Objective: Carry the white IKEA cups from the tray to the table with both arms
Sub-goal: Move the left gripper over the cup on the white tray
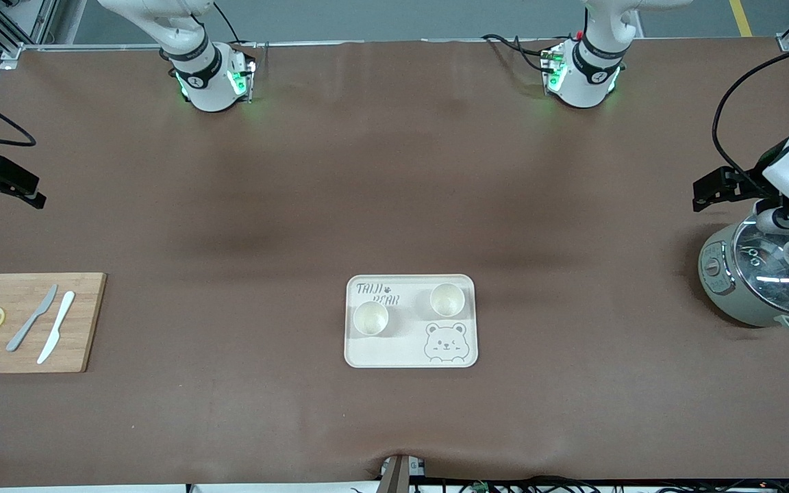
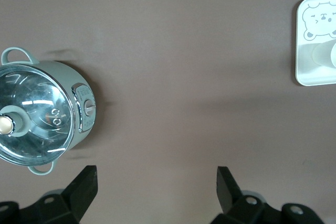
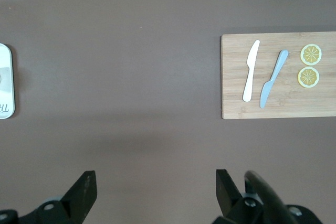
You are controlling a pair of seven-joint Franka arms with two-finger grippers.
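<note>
The left gripper (image 2: 155, 192) has its fingers spread wide and empty, hanging over bare table (image 1: 394, 171) between the pot (image 2: 39, 114) and the tray (image 1: 411, 321). The right gripper (image 3: 155, 192) is just as wide and empty, over the brown sheet between the tray and the cutting board (image 3: 275, 75) (knives and lemon slices on it). Both cups (image 1: 370, 318) (image 1: 446, 299) stand upright on the tray, apart. They look light, rigid and smooth, probably slippery; pinching across the wall just below the rim seems safest.
</note>
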